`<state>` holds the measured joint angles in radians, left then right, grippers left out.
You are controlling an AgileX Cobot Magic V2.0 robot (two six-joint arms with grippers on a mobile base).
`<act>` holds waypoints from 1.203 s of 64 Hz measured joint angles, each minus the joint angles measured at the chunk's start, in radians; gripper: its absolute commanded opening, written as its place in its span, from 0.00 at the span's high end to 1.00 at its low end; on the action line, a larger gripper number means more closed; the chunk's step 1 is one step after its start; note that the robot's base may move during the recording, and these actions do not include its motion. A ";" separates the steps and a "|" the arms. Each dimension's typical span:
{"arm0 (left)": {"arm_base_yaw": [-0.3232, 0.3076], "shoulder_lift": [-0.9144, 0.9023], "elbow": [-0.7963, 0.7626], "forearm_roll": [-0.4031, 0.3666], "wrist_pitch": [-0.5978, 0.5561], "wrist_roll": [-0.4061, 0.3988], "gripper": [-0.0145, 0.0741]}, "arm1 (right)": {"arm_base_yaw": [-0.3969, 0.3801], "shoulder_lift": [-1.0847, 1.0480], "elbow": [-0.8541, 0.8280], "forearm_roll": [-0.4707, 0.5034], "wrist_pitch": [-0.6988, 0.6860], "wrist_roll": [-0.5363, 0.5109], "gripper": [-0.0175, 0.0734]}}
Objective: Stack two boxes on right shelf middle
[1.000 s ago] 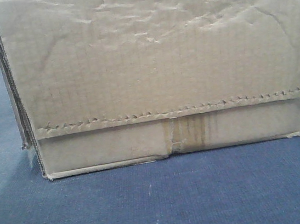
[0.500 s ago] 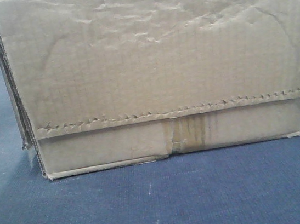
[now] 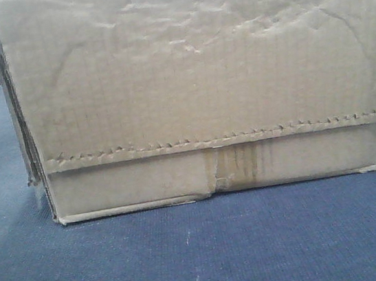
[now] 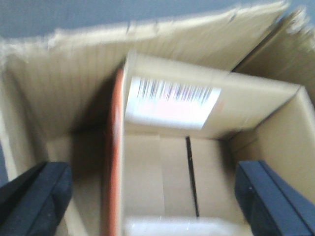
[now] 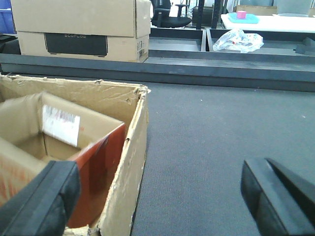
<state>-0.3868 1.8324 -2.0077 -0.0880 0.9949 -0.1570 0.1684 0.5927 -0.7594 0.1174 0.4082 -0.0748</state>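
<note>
left tool: dark blunt fingers spread wide, holding nothing, pointing down into carton | right tool: fingers wide apart, empty, level, just right of carton | carton: creased brown corrugated card, jagged tape edge, open-topped, on blue-grey woven surface | inside carton: smaller box, red side, barcode label

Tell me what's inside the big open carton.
A smaller open box stands inside the carton, with a barcode label on one wall and an orange-red side. The floor of the box that shows is bare. The carton's own floor beneath it is covered.
</note>
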 measured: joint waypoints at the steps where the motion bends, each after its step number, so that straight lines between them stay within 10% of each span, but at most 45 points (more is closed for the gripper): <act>1: 0.000 -0.003 -0.005 0.000 0.002 0.000 0.26 | 0.000 0.000 0.000 0.000 0.000 0.000 0.18; 14: -0.002 -0.041 -0.115 0.031 0.077 0.000 0.26 | 0.000 0.014 -0.048 0.000 0.029 0.000 0.18; 35: 0.000 -0.089 -0.197 0.285 0.221 0.000 0.26 | 0.000 0.252 -0.353 0.000 0.189 0.002 0.18; 77: 0.055 -0.090 0.119 0.142 0.232 0.023 0.26 | 0.010 0.738 -0.663 0.095 0.600 -0.094 0.18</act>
<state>-0.3320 1.7423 -1.8890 0.0543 1.2273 -0.1338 0.1784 1.3305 -1.4222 0.2126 1.0086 -0.1686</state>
